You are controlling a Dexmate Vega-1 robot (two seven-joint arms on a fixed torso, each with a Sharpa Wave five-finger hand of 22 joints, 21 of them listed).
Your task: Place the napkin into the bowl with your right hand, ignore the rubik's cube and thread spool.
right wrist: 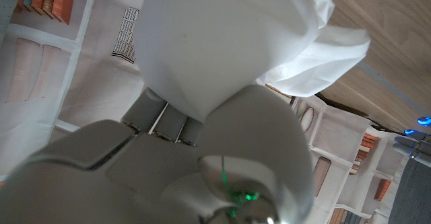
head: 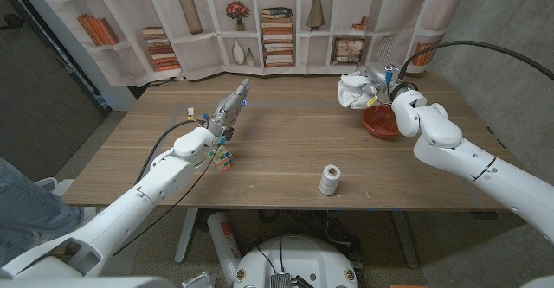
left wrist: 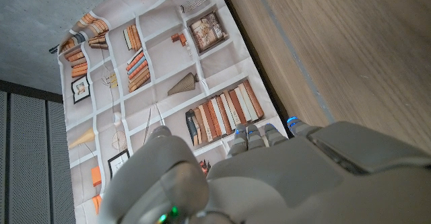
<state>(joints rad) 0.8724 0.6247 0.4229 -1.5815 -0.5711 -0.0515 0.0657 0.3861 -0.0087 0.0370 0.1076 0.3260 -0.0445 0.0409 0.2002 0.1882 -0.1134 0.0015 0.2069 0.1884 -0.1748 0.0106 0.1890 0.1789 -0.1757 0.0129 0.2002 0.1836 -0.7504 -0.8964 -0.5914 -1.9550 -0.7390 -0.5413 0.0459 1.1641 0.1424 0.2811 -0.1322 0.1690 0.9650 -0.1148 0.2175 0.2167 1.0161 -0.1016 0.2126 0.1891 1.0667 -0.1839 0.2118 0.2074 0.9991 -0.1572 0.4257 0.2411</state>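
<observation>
Napkin (head: 356, 90) is hanging bunched in the right hand (head: 387, 84), which is grasping it just off the bowl (head: 381, 122) toward 11 o'clock, while the left hand (head: 230, 106), fingers extended and holding nothing, is waiting well apart across the surface (head: 286, 154).

Tabletop (head: 286, 154): I see a long wooden surface with a plank grain, its far edge running close to a backdrop printed with bookshelves.
Bowl (head: 379, 123): I see it red-brown, standing on the tabletop at the far right, partly covered by my right arm.
Thread spool (head: 330, 180): pale, upright, near the front edge, right of the middle, well apart from the bowl.
Rubik's cube (head: 223, 157): lying on the left half, just beside my left wrist, partly hidden by it.
Wood in the wrist views (left wrist: 350, 42): I see the same grain, with nothing on that stretch.
</observation>
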